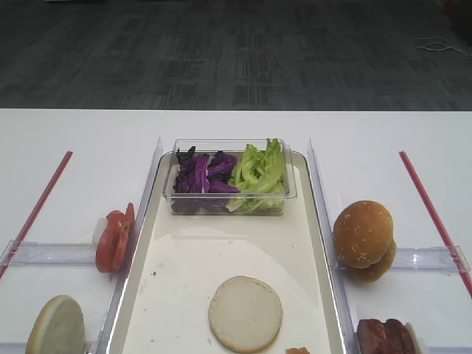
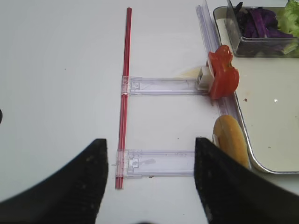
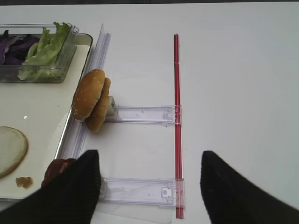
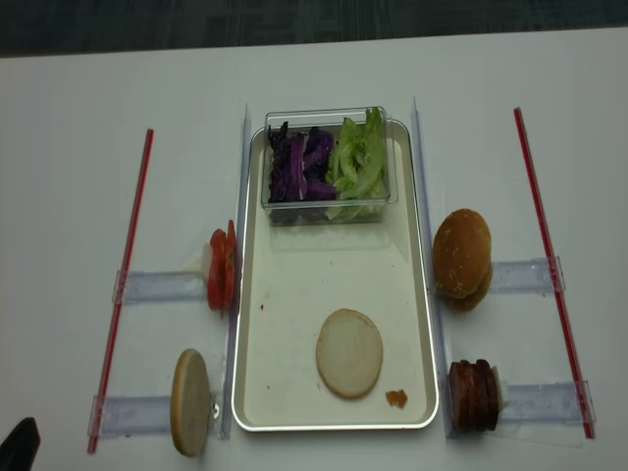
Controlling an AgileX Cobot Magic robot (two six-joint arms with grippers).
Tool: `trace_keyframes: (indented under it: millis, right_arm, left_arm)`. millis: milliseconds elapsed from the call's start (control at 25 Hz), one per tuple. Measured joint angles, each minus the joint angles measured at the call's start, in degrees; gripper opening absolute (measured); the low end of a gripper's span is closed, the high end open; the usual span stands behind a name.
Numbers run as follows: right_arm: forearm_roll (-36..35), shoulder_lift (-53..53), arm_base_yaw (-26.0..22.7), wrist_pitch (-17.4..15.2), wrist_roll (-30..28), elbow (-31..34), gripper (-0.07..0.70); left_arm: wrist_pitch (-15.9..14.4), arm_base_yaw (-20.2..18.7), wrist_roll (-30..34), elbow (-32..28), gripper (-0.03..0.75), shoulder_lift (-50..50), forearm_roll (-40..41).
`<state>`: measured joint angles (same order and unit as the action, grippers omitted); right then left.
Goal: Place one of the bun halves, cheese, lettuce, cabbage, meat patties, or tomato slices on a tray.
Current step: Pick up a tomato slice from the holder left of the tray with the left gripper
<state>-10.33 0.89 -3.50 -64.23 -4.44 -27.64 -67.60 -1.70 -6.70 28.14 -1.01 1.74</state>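
The off-white tray (image 1: 184, 265) lies in the middle, with one flat pale bun half (image 1: 245, 313) on it. A clear box at its far end holds cabbage (image 1: 205, 175) and lettuce (image 1: 258, 175). Left of the tray, tomato slices (image 2: 222, 77) and another bun half (image 2: 230, 140) stand on edge. On the right stand sesame bun halves (image 3: 91, 100) and meat patties (image 3: 58, 170). No cheese shows. My left gripper (image 2: 150, 144) hovers open over the table left of the tray, holding nothing. My right gripper (image 3: 150, 156) is open and empty on the right side.
Clear plastic rails (image 2: 161, 85) run from each food stand out to a red strip (image 2: 125, 84) on the left and another red strip (image 3: 177, 102) on the right. A small orange crumb (image 4: 395, 398) lies on the tray's near end.
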Motion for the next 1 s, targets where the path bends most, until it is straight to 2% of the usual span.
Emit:
trace_keyframes:
  millis: [1000]
  right_arm:
    - [0.00, 0.00, 0.00, 0.00, 0.00, 0.00, 0.468]
  left_arm:
    - [0.00, 0.00, 0.00, 0.00, 0.420, 0.00, 0.00]
